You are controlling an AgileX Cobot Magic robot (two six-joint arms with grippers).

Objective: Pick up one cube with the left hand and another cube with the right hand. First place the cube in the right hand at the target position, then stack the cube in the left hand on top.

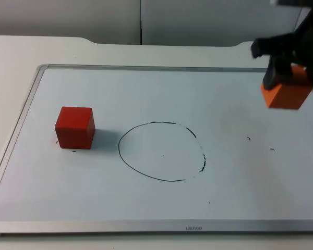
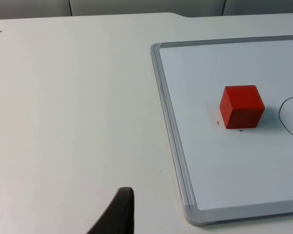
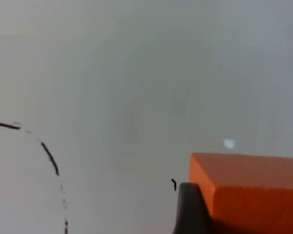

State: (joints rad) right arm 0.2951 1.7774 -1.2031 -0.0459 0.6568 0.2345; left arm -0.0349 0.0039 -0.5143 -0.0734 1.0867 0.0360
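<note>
1. The whiteboard (image 1: 146,226) lies flat on the white table (image 1: 21,49), its metal frame running along the near edge in the top view.
2. A black circle (image 1: 161,151) is drawn near the middle of the whiteboard; nothing rests inside it. A few small black pen marks dot the surface to its right.
3. The red cube (image 1: 75,127) sits on the whiteboard to the left of the circle, just outside its line and not touching it. In the left wrist view the red cube (image 2: 242,106) stands upright on the board, near the board's frame, with the arc of the circle just beyond it.
4. The left gripper (image 2: 118,212) hangs over the bare table beside the whiteboard, well apart from the red cube; one dark fingertip shows, and whether the claw is spread or pressed together cannot be told.
5. The right gripper (image 1: 281,70) is raised above the right side of the whiteboard, pinching the orange cube (image 1: 287,91) clear of the surface, to the right of the circle.
6. In the right wrist view the orange cube (image 3: 246,187) sits against a black finger (image 3: 190,209), with part of the circle's line showing beyond.
7. The grey partition wall (image 1: 146,21) stands behind the table.
</note>
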